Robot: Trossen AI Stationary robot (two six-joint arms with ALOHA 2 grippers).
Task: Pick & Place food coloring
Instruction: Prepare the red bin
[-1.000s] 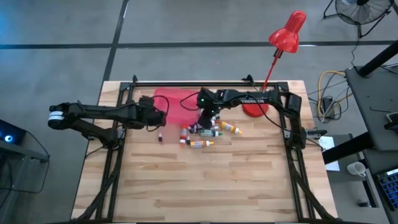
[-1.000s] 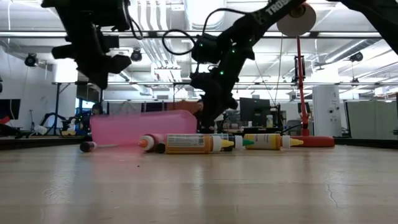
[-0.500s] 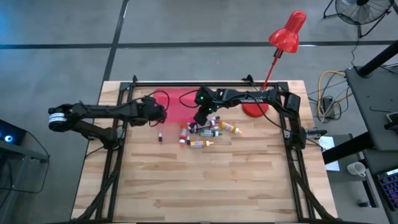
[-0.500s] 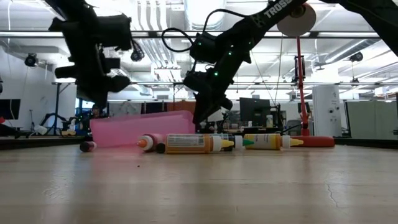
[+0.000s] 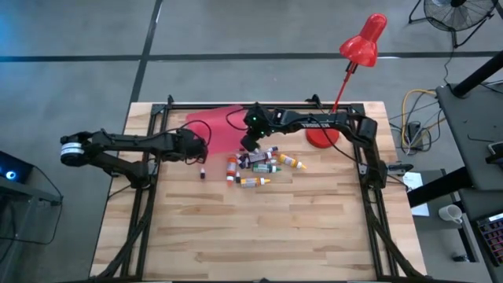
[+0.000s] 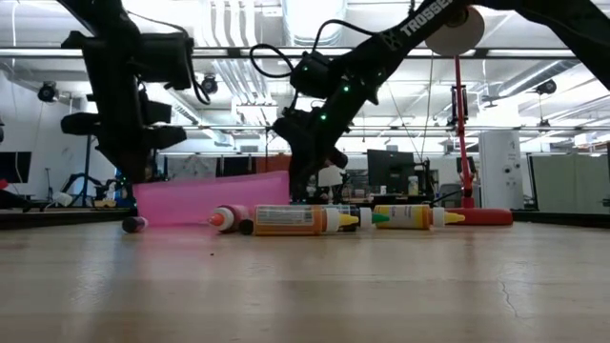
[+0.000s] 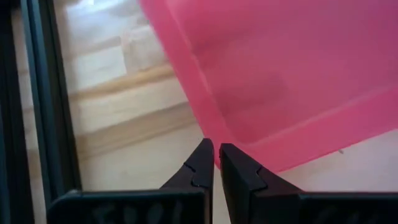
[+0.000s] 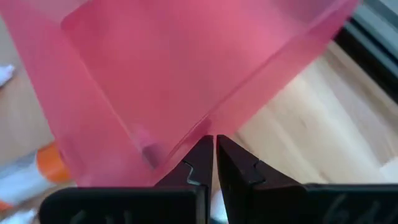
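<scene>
The food coloring bottles (image 5: pixel 255 165) lie on their sides in a cluster on the wooden table, right of centre (image 6: pixel 315 219). One small dark bottle (image 5: pixel 203 173) lies apart to their left. A flat pink tray (image 5: pixel 216 126) stands tilted behind them, held between the two arms. My left gripper (image 5: pixel 202 151) is shut at the tray's left near corner. My right gripper (image 5: pixel 248 145) is shut at its right near corner, just beyond the cluster. An orange-capped bottle (image 8: pixel 50 162) shows beside the right fingers. My left gripper pinches the tray's rim at a near corner (image 7: pixel 219 148) between its two fingertips, slanting down from the table's left. The tray runs away from the fingers, its floor facing the camera. My right gripper pinches the tray's upright corner edge (image 8: pixel 210 129) between its fingertips, slanting down from the right. That end of the tray (image 6: pixel 281 181) stands higher than the left end.
A red desk lamp (image 5: pixel 357 47) stands at the table's far right, with its base (image 5: pixel 321 137) on the table. Black frame rails (image 5: pixel 236 104) run along the far edge and both sides. The near half of the table (image 5: pixel 259 228) is bare wood.
My left gripper has sunk toward the table and tipped further down at the tray's left corner. My right gripper has tipped and shifted slightly toward the table's left. The tray has tilted between them, its far side now reaching closer to the far rail.
</scene>
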